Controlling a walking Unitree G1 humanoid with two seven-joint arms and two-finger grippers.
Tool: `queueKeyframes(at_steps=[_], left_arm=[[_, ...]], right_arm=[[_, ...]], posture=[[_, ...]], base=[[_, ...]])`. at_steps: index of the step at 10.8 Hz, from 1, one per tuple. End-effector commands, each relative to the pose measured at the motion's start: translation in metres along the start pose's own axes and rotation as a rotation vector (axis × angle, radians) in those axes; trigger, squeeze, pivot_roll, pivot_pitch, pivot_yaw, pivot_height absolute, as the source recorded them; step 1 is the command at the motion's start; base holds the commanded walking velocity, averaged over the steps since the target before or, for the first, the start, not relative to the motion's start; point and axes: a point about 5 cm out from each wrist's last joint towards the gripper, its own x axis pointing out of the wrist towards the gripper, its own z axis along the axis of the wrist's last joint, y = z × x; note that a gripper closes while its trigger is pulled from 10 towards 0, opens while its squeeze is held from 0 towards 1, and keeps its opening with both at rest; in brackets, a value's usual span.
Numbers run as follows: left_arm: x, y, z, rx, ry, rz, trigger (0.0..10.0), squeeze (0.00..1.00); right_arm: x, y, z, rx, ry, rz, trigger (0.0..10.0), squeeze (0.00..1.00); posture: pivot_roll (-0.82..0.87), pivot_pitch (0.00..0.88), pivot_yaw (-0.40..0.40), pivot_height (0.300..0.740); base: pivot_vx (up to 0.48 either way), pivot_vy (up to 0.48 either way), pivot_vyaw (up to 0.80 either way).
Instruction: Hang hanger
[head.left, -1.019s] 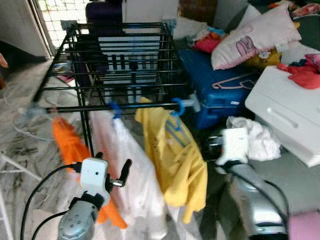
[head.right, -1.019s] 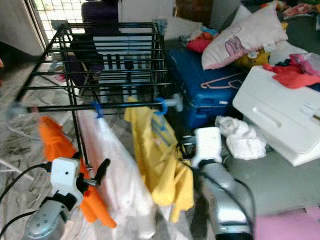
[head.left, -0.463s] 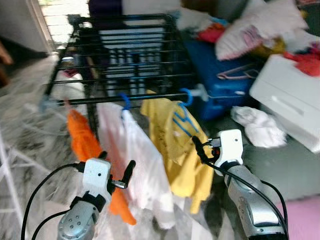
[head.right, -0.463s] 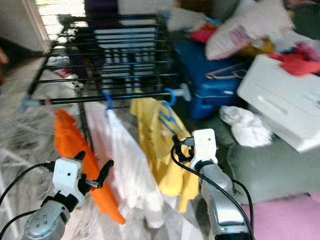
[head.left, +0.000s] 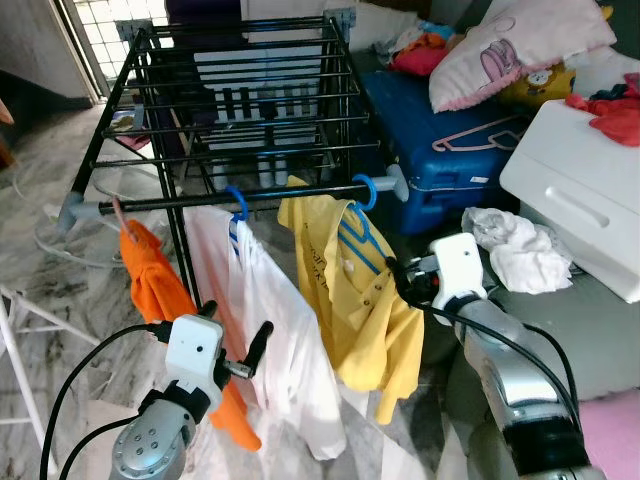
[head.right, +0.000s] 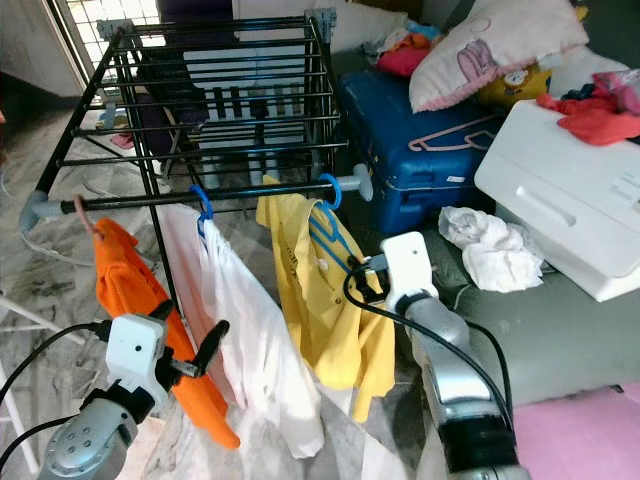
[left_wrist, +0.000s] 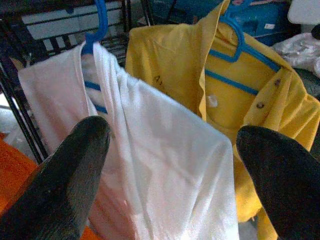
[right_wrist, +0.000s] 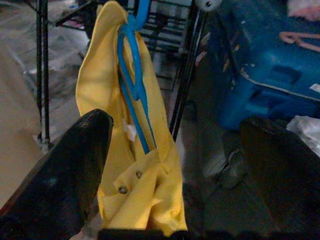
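A black drying rack carries three garments on its front rail. An orange garment hangs at the left, a white garment on a blue hanger in the middle. A yellow shirt hangs on a blue hanger at the right end. My left gripper is open just in front of the white garment, holding nothing. My right gripper is open beside the yellow shirt, its fingers spread either side of the blue hanger without touching it.
A blue suitcase with a pink hanger on it lies right of the rack. A white box, a crumpled white cloth, a pillow and a pink mat crowd the right side.
The camera has shifted. My right gripper has barely moved from the yellow shirt's right edge. The left gripper has held its place by the white garment.
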Motion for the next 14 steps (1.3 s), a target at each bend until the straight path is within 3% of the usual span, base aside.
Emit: queueKeyframes(at_steps=[1,3,7,9,14], left_arm=[[-0.003,0.003,0.006,0.005,-0.019,-0.004,10.0,0.0],[-0.007,0.002,0.005,0.008,-0.007,-0.012,10.0,0.0],[-0.007,-0.001,0.004,0.003,0.005,-0.032,10.0,0.0],[-0.009,0.0,0.003,-0.019,0.011,-0.018,10.0,0.0],[-0.008,-0.002,0.002,-0.014,0.023,-0.036,10.0,0.0]], right_arm=[[0.006,0.0,0.007,-0.024,-0.017,0.025,10.0,0.0],[0.008,0.004,0.005,-0.005,-0.022,0.04,10.0,0.0],[-0.005,0.014,-0.013,0.015,0.006,0.047,10.0,0.0],[-0.007,0.018,-0.016,0.019,0.013,0.049,10.0,0.0],[-0.007,0.017,-0.015,0.014,0.015,0.041,10.0,0.0]], posture=[[0.04,0.01,0.039,0.74],[0.04,0.007,0.046,0.74],[0.03,0.012,0.053,0.74],[0.03,0.014,0.051,0.74],[0.03,0.013,0.056,0.74]], base=[[0.371,0.0,0.0],[0.36,0.0,0.0],[0.323,0.292,0.0],[0.0,0.418,0.0],[0.0,0.0,0.0]])
